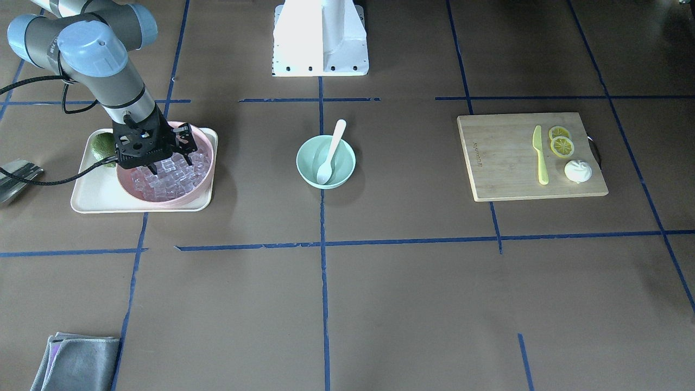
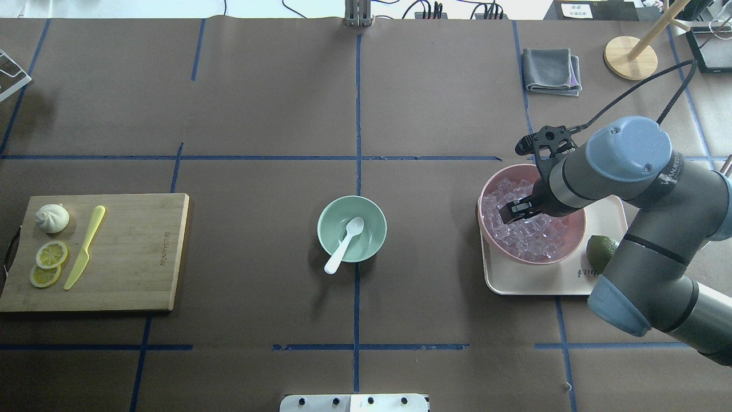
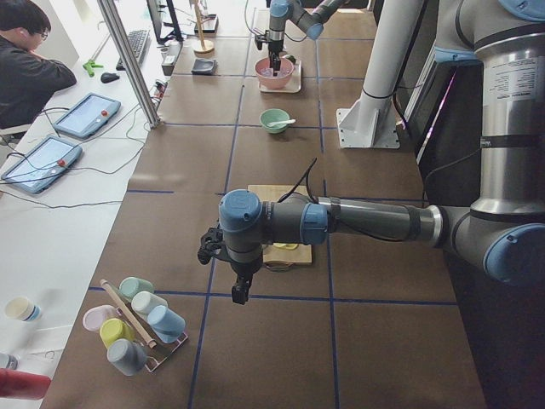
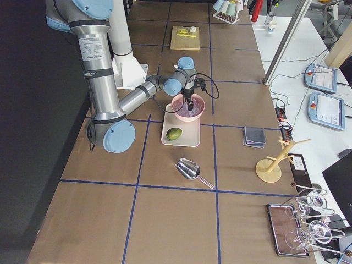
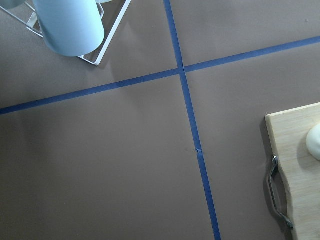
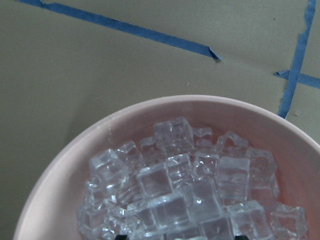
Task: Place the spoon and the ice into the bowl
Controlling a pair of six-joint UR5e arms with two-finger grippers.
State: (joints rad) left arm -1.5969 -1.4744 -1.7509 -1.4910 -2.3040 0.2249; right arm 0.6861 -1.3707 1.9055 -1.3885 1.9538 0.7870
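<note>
The mint-green bowl (image 1: 344,163) (image 2: 367,220) stands at the table's middle. The white spoon (image 1: 332,150) (image 2: 345,236) lies in it, scoop inside and handle over the rim. Several clear ice cubes (image 1: 169,182) (image 2: 529,236) (image 6: 170,192) fill a pink bowl (image 1: 204,144) (image 2: 505,169). My right gripper (image 1: 169,164) (image 2: 510,213) is open, its fingertips down among the ice, with nothing held. My left gripper (image 3: 240,296) hangs over the table beyond the cutting board, far from the bowls; I cannot tell whether it is open or shut.
The pink bowl sits on a cream tray (image 1: 92,196) with a lime (image 1: 102,145) (image 2: 600,250). A cutting board (image 1: 505,163) holds a yellow knife (image 1: 540,155), lemon slices and a bun. A grey cloth (image 2: 552,70), a metal scoop (image 4: 190,169) and a cup rack (image 3: 136,324) lie further out.
</note>
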